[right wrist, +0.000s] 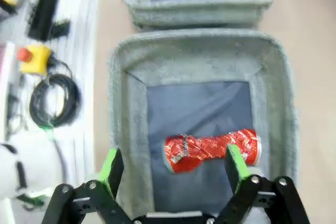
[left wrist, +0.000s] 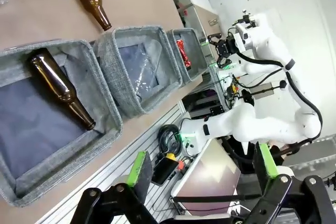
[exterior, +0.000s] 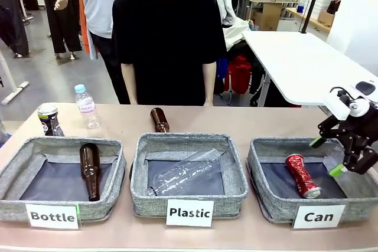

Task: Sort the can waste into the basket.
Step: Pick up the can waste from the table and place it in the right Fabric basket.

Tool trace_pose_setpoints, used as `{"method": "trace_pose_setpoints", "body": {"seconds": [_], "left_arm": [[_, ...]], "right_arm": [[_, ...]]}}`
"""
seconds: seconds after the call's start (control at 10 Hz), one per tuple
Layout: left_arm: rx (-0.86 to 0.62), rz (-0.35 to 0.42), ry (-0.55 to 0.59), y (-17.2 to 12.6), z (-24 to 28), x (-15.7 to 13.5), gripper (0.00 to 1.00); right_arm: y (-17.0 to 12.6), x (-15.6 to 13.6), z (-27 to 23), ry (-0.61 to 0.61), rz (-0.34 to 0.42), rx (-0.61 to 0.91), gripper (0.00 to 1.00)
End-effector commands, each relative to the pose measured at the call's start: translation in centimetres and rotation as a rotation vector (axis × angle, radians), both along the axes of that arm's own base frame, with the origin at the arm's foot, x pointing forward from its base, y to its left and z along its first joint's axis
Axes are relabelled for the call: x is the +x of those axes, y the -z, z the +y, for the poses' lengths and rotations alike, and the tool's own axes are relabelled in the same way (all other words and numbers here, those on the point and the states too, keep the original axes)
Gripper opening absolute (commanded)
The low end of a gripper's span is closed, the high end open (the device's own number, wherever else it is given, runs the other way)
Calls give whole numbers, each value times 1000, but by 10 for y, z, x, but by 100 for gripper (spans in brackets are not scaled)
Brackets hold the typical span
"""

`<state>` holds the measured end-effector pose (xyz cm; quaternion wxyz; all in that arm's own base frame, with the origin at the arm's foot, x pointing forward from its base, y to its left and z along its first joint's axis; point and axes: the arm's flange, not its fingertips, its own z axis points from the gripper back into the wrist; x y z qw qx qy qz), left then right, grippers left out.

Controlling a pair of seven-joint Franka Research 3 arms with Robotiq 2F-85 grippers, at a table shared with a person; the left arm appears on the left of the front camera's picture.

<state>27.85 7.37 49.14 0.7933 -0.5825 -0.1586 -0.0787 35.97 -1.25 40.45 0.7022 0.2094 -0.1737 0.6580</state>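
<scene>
L jaws: spread wide, nothing btw them; in the left wrist view they sit off the desk (exterior: 236, 123), looking along the basket row.
Dark can (exterior: 48, 120): upright on desk, far left, behind Bottle basket (exterior: 109, 196); not yet sorted. Risk: dented wall, so we think a pinch may slip or tip it.
Water bottle (exterior: 86, 105): near dark can, to its right. Risk: a wide approach knocks it over.
Bottle basket + Plastic basket (exterior: 147, 205): both lie btw dark can and its goal. Risk: a slip mid-carry drops the can in the wrong one.
Loose bottle (exterior: 159, 120): lying on desk behind Plastic basket. Risk: a low carry clips it and it rolls.
Can basket (exterior: 271, 208): far right, so dark can has the longest haul, prob. a reach across the middle.
Red can (exterior: 302, 175): lying inside Can basket; that half looks done to us.
R jaws: spread, empty, hanging above Can basket's right part, over red can. Risk: going straight down we'd hit can or rim; closing there would lift the can back out.
</scene>
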Motion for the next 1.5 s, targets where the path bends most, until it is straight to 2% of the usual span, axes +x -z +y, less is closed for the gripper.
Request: {"method": "trace_pose_setpoints", "body": {"seconds": [0.0,0.1,0.2,0.3,0.5,0.6,0.8,0.9,1.4], "left_arm": [[-29,-6,3,-2,2,-2,100],[-29,-6,3,-2,2,-2,100],[-29,-6,3,-2,2,-2,100],[-29,-6,3,-2,2,-2,100],[-29,-6,3,-2,2,-2,100],[-29,-6,3,-2,2,-2,100],[-29,-6,3,-2,2,-2,100],[-29,-6,3,-2,2,-2,100],[-29,-6,3,-2,2,-2,100]], "right_arm": [[-6,23,0,225,190,386,100],[-12,31,-2,408,267,666,100],[-15,33,-5,472,420,821,100],[-15,38,-5,581,501,920,100],[-14,49,-2,668,683,1061,100],[-12,55,-2,705,729,1087,100],[-7,65,-2,730,769,1072,100],[-4,55,-11,576,706,932,100],[-4,55,-11,576,706,932,100]]}}
